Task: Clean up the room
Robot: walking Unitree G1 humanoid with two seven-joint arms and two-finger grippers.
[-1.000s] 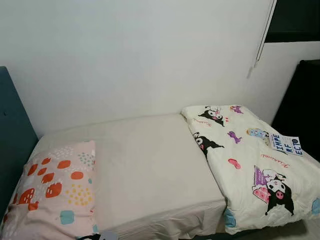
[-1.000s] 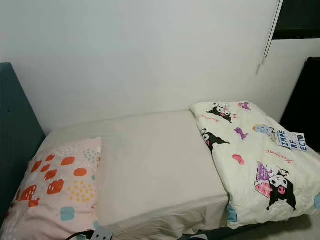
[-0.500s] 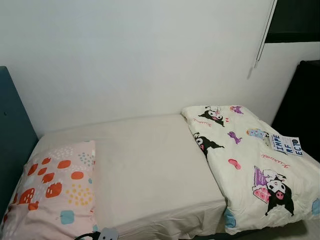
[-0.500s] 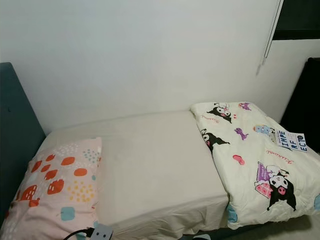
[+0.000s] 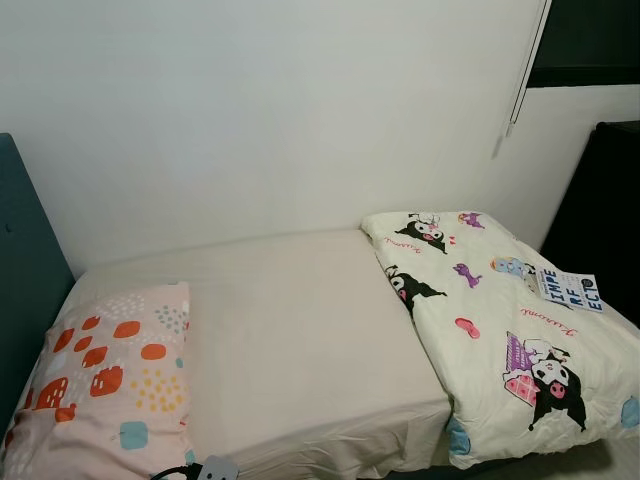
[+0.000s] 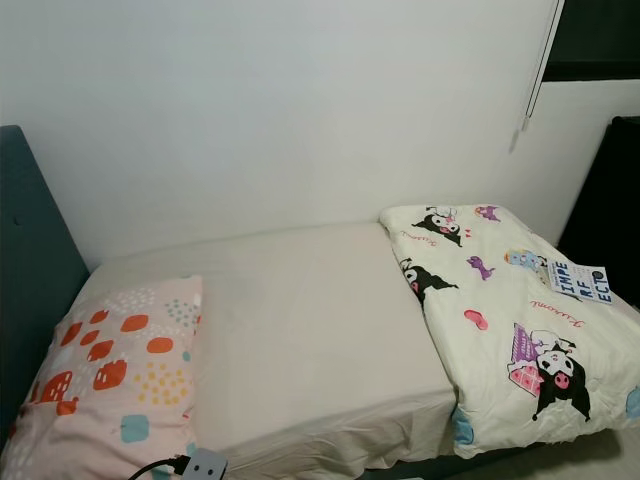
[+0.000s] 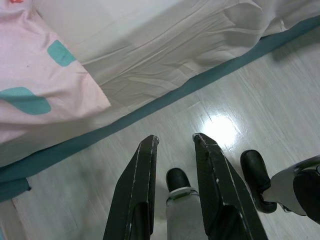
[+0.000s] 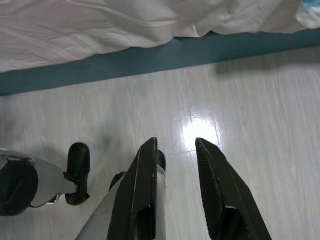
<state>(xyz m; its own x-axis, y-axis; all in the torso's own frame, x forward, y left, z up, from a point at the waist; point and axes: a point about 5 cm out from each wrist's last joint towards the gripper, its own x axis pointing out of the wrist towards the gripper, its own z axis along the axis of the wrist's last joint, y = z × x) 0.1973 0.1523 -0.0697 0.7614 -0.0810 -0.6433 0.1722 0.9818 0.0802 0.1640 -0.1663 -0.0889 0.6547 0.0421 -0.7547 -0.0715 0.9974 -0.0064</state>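
Bedding is what needs sorting here. Along the wall runs the bed (image 5: pixel 300 330), its long axis going from the robot's left to its right. A pink pillow (image 5: pixel 105 375) with orange and teal blobs lies at the left end against the dark teal headboard (image 5: pixel 25 270). A white quilt (image 5: pixel 500 320) printed with cartoon figures lies folded back over the right end, its near edge drooping over the side of the mattress. The middle of the pale sheet is bare, so I'd judge the bed still needs making.

Both arms hang down beside the bed frame, pointing at the pale wooden floor (image 8: pixel 260 125). The left gripper (image 7: pixel 176 140) has its two black fingers parted with nothing between them, and it hangs just out from the pillow's overhanging corner. The right gripper (image 8: pixel 176 142) is likewise spread and empty, hanging just out from the teal rail under the sheet's edge.

What the coming move turns on: the quilt lies up and off to the robot's right, so the right arm is the nearer one. To spread it, I reckon the quilt must be drawn leftward along the bed toward the pillow, and either arm has to reach in over the bed first
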